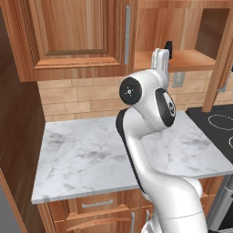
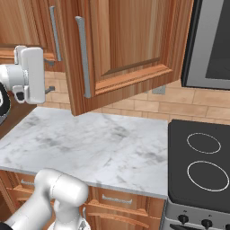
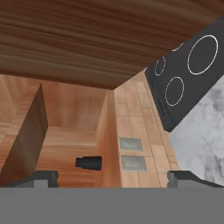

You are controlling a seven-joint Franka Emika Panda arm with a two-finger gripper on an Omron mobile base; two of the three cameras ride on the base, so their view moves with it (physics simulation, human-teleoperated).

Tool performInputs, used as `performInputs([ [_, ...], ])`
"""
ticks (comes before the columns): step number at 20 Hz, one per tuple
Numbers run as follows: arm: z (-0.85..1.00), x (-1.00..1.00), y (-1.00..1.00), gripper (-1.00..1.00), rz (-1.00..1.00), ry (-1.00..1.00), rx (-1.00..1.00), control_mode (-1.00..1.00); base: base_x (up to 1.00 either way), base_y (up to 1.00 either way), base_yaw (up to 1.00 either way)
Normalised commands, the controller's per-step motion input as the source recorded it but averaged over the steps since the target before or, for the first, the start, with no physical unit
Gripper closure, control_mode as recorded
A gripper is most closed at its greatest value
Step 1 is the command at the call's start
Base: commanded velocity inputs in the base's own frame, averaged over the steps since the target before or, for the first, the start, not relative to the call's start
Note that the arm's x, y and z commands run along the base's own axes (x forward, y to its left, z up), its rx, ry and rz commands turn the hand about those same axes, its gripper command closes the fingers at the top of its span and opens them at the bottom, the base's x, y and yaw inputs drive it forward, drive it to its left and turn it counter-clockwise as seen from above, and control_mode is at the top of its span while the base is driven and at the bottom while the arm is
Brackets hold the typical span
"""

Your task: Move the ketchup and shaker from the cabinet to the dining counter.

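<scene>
The small black shaker (image 1: 169,47) stands on the wooden shelf of the open cabinet (image 1: 193,59), away from its side walls. My gripper (image 1: 160,55) is raised to shelf height just in front of the shaker, short of touching it. In the rolled hand view the shaker (image 3: 89,163) lies ahead between my two fingertips (image 3: 42,177), with the gripper (image 3: 113,178) open and holding nothing. From the right, the gripper (image 2: 44,75) sits beside the swung-out cabinet door (image 2: 126,40). The ketchup and the dining counter are out of view.
A small marble counter (image 1: 91,154) backed by brick tile lies below the cabinet. A black cooktop (image 2: 202,157) adjoins it on the right, with a microwave (image 2: 211,40) above. The open door flanks the shelf opening on the right. Wall outlets (image 3: 131,153) sit under the cabinet.
</scene>
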Motion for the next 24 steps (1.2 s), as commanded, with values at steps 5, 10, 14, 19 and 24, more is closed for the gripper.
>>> performInputs([
  [5, 0.01, 0.37, -0.20, -1.00, -0.38, -0.01, 0.08, -1.00, 0.00, 0.00, 0.00],
  [10, 0.01, 0.26, -0.23, -1.00, -0.35, 0.00, 0.07, -1.00, 0.00, 0.00, 0.00],
  [14, -0.05, 0.23, -0.24, -1.00, -0.36, -0.03, 0.03, -1.00, 0.00, 0.00, 0.00],
  [19, -0.32, 0.24, -0.17, -1.00, -0.28, -0.27, 0.00, -1.00, 0.00, 0.00, 0.00],
  [24, -0.32, 0.37, -0.07, -1.00, -0.21, -0.36, 0.00, -1.00, 0.00, 0.00, 0.00],
])
